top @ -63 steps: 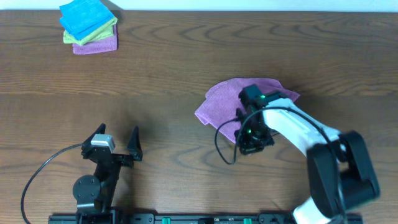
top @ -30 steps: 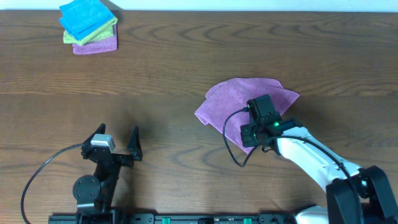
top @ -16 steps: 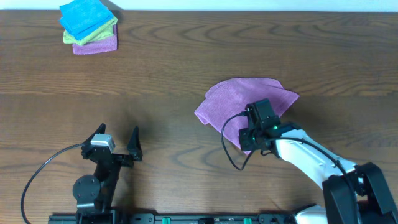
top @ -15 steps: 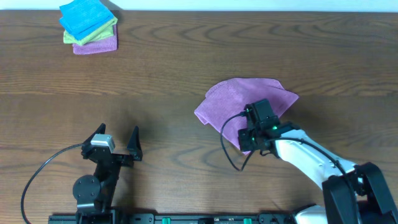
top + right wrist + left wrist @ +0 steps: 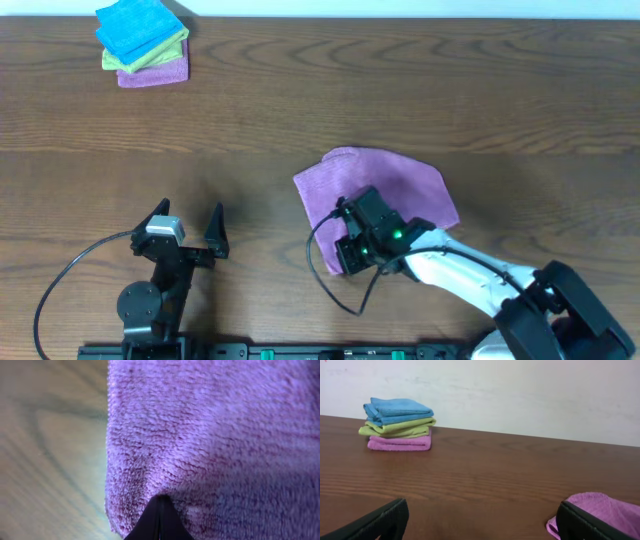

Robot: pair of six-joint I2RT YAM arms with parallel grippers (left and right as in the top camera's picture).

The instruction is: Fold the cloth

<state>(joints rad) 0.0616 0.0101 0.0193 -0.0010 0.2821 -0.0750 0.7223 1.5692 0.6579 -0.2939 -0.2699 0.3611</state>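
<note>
With the jaws of my right gripper (image 5: 159, 512) clamped on the cloth (image 5: 390, 180), lying rumpled right of centre on the worktop (image 5: 300, 90), and the left gripper (image 5: 188, 228) spread open and idle, I judged the fold barely begun.

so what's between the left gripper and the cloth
Only bare table lies between the left gripper and the cloth, as the overhead view shows.

Right gripper (image 5: 159, 506) pinched closed, left gripper (image 5: 190, 218) spread wide
</note>
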